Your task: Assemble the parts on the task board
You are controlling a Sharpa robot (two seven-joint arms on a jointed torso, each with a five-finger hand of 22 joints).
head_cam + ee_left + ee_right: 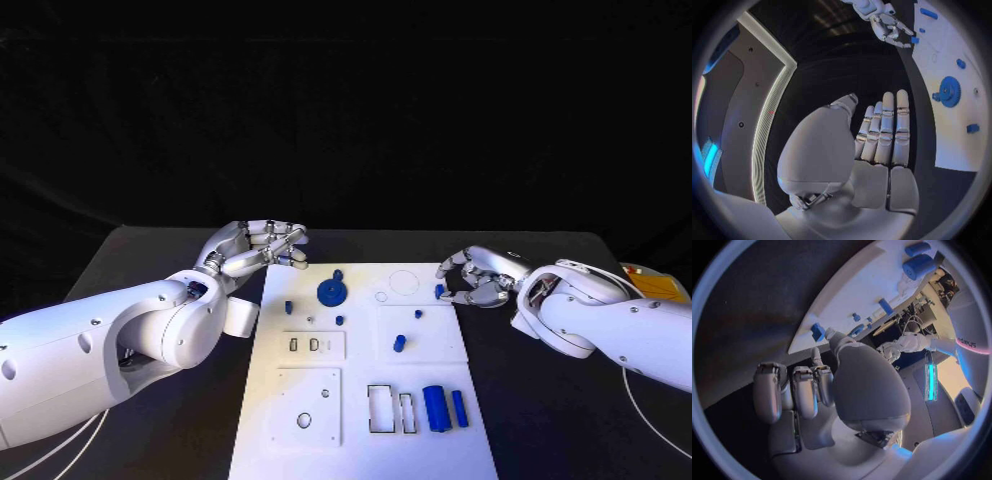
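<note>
Right robot hand (476, 277): curling beside the task board (368, 430), pinching a small blue part (440, 291), seemingly.
Left robot hand (260, 245): hovering, fingers extended, holding nothing.
Advice: lower slowly, aligning before releasing.

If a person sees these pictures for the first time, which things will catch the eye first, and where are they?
Probably the white task board in the middle of the black table, with its blue gear near the far end and two blue cylinders lying at the near right. Next, the two silver hands flanking the board's far end: the left robot hand with nothing in it, and the right robot hand curled at the board's edge by a small blue part.
</note>
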